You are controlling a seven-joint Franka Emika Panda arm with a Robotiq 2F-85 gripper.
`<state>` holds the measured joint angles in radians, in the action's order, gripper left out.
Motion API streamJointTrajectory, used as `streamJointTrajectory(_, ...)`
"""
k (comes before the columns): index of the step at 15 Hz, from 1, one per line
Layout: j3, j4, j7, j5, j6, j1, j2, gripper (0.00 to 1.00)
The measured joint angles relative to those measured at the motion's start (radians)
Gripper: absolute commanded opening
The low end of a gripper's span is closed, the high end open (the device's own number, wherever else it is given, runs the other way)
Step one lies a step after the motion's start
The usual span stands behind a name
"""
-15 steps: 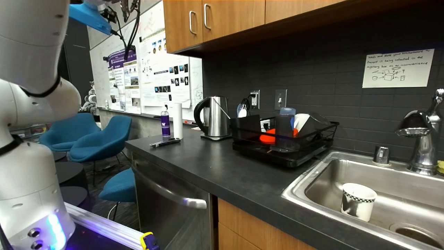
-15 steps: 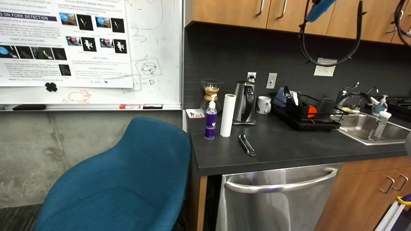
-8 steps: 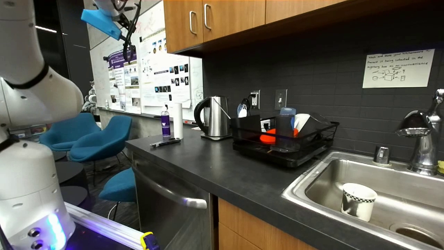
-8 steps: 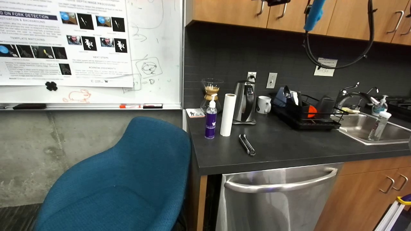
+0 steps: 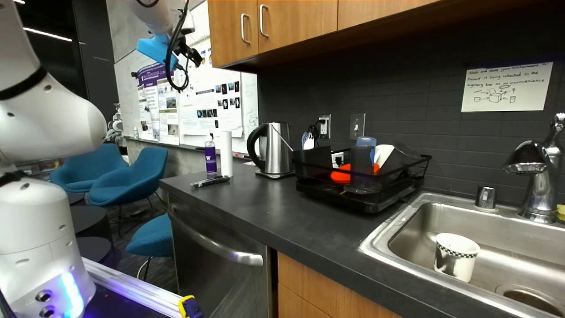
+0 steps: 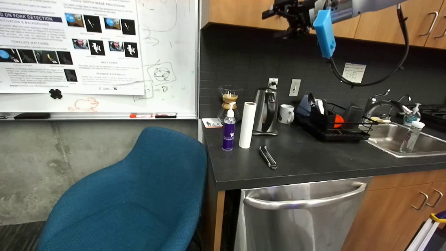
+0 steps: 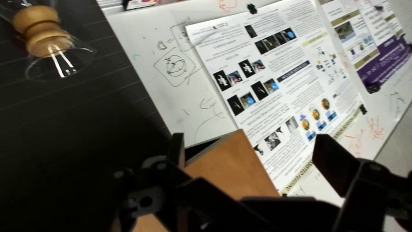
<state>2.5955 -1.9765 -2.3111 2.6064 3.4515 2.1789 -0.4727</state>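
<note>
Your end effector is spread wide, empty, up near the cupboard. You seem ready to reach; the counter means going lower.

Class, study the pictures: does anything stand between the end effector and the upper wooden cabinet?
Nothing visible does. In the wrist view, the upper cabinet shows through the gap of the open end effector, and only the end effector's own parts cover some of it.
</note>
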Motion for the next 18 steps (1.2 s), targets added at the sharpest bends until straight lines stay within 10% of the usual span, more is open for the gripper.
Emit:
streamJointTrajectory(7,0.001,0.0,-0.049,-0.039,0.0,0.236,0.138,1.0)
streamJointTrajectory(18,-0.041,-0.036,-0.083,-0.423,0.0,0.431,0.261,1.0)
